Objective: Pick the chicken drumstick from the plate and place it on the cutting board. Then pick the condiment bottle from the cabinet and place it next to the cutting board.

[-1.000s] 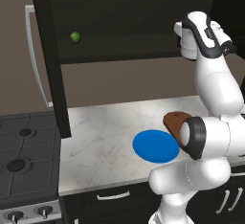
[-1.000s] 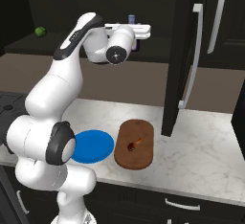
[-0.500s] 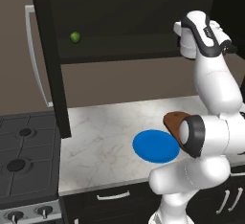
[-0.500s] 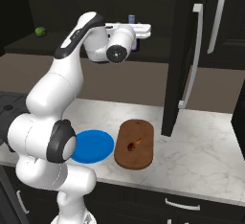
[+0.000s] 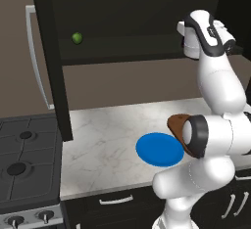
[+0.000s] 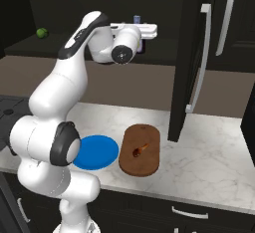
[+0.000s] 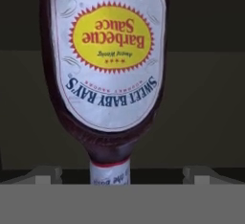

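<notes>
The condiment bottle (image 7: 111, 60), dark with a yellow-and-white "Barbecue Sauce" label, stands in the cabinet (image 6: 89, 8) and looks upside down in the rolled hand view. My gripper (image 7: 122, 173) is open, its fingertips (image 7: 45, 173) wide apart on either side of the bottle's neck and not touching it. From the right base view the gripper (image 6: 148, 30) reaches onto the cabinet shelf, with the bottle's pale cap (image 6: 137, 19) just behind it. The chicken drumstick (image 6: 141, 149) lies on the cutting board (image 6: 144, 166). Left of the board sits the bare blue plate (image 6: 97, 152).
A small green fruit (image 5: 77, 38) rests on the cabinet shelf far to the left. The cabinet's dark doors stand open above the marble counter (image 5: 108, 140). A stove (image 5: 24, 159) borders the counter's left end. Drawers with silver handles (image 6: 189, 212) run below.
</notes>
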